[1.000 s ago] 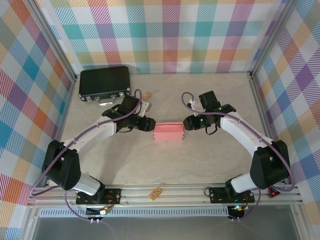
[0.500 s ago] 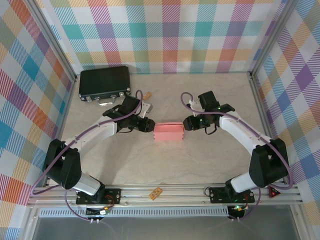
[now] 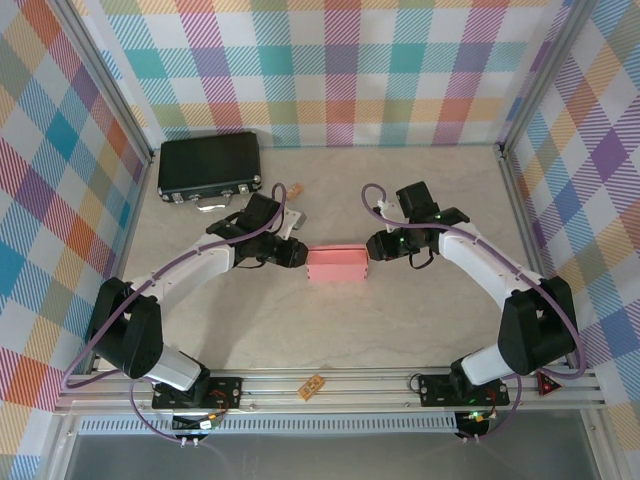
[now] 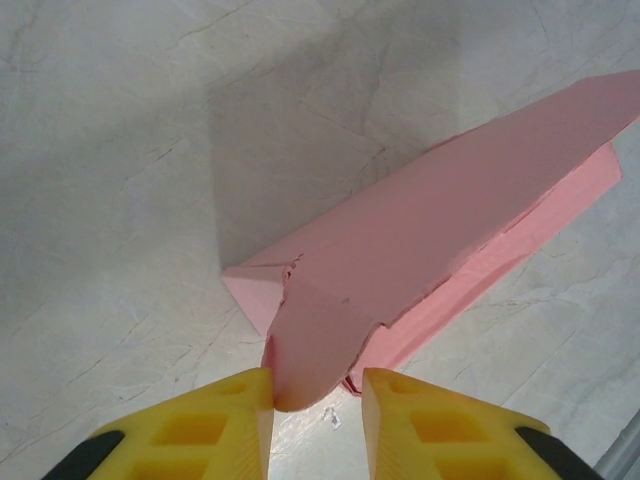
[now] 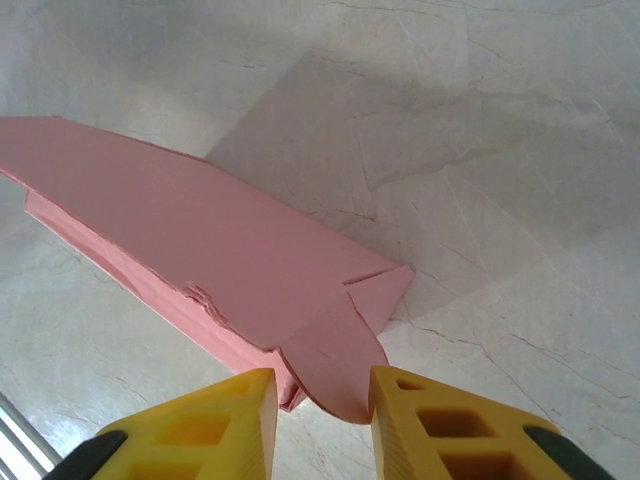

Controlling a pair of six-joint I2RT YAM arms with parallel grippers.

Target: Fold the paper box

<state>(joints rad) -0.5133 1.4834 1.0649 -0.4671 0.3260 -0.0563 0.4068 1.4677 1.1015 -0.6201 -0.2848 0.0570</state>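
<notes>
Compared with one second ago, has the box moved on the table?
No. In the top view the box lies just as far right of the black case as before.

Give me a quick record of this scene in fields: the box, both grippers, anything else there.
paper box: pink, folded low, between the grippers, end flaps sticking out
left gripper: fingers either side of its left end flap; grip unclear
right gripper: fingers either side of its right end flap; grip unclear
black case: far left corner, apart from the box
</notes>
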